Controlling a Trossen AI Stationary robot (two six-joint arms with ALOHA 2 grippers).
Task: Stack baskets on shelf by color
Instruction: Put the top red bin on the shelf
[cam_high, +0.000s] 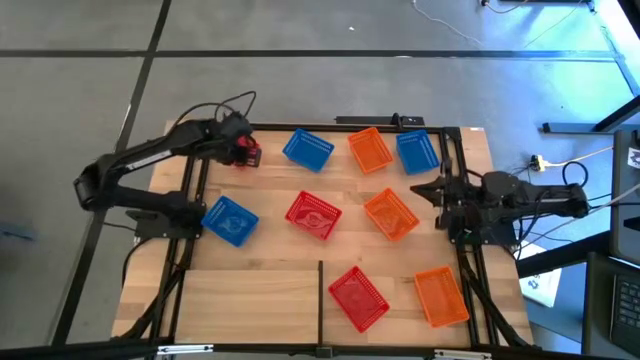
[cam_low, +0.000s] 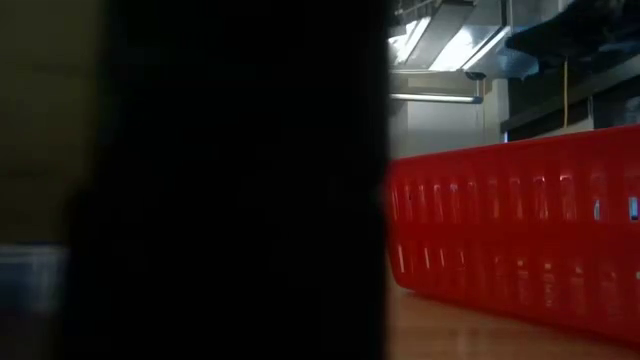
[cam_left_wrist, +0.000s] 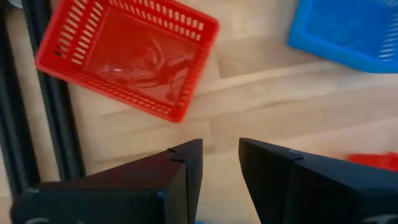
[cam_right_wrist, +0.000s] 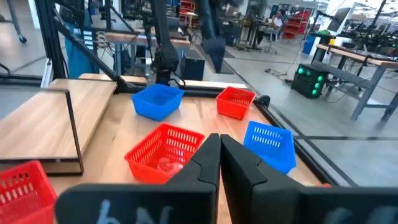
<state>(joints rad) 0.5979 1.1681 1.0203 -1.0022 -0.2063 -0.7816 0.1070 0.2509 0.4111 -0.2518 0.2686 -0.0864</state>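
Left fingers (cam_left_wrist: 186, 168): standing narrowly apart, gripping nothing, hovering above bare wood near a red basket (cam_left_wrist: 127, 59).
Right fingers (cam_right_wrist: 208, 158): pressing together, empty.
Left gripper (cam_high: 243, 150): sitting at upper left of the high view.
Right gripper (cam_high: 432, 192): waiting at right edge.
Baskets: lying scattered; red one (cam_high: 358, 296) and orange one (cam_high: 441, 296) resting on the table (cam_high: 250, 300), bottom of frame.

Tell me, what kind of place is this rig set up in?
Probably an open robotics lab or workshop: the right wrist view shows rows of workbenches, metal framing and red bins behind the table; the high view shows concrete floor.
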